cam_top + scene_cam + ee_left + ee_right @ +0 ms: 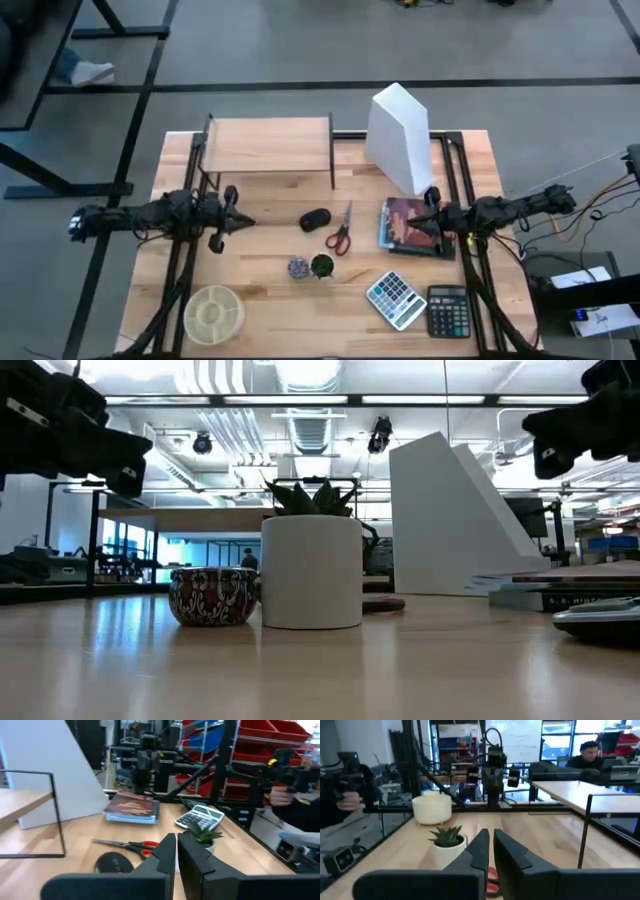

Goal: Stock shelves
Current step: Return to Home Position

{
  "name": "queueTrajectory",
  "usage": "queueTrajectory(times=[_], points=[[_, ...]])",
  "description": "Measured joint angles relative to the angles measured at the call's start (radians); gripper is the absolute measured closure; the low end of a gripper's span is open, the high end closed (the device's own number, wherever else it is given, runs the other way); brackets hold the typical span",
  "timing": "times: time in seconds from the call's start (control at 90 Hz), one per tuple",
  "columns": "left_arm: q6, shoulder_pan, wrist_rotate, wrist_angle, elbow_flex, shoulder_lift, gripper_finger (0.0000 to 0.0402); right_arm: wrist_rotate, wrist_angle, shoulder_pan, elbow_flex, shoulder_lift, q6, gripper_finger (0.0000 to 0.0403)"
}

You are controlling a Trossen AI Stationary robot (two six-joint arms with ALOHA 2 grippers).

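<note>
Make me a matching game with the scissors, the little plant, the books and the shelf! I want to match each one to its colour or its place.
Things:
1. scissors
2. plant
3. books
4. shelf

Clues:
A. light wood top on black legs
B. red handles
C. sits in a white pot
D. stacked flat beside the white file holder

Pairs: 1-B, 2-C, 3-D, 4-A

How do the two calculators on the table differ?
The silver calculator has a light body and lies askew to the table edge; the black calculator is dark and lies square to it. The silver one sits nearer the plant. Both lie flat, face up, side by side.
</note>
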Motion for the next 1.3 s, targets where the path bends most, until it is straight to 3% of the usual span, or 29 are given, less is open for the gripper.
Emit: queueTrajectory(times=[0.233, 1.3], points=[[-0.045, 0.000, -0.073, 0.000, 0.000, 0.017, 0.0395, 0.009, -0.048, 0.000, 0.000, 0.009, -0.018, 0.0395], [-0.040, 0.000, -0.077, 0.000, 0.000, 0.143, 0.0395, 0.010, -0.051, 0.000, -0.001, 0.009, 0.010, 0.0394]])
